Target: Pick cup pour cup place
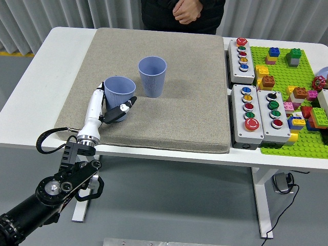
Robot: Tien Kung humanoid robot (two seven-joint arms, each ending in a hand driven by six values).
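My left hand (110, 106) is wrapped around the near blue cup (119, 92) on the grey mat (179, 92), just beside the second cup (152, 76), and it is opening to let go.

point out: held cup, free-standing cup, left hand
held cup (119, 88), head view, on its outer wall just below the rim.
free-standing cup (152, 79), head view, on the front of its ribbed wall.
left hand (109, 110), head view, on the palm wrapped around the held cup.
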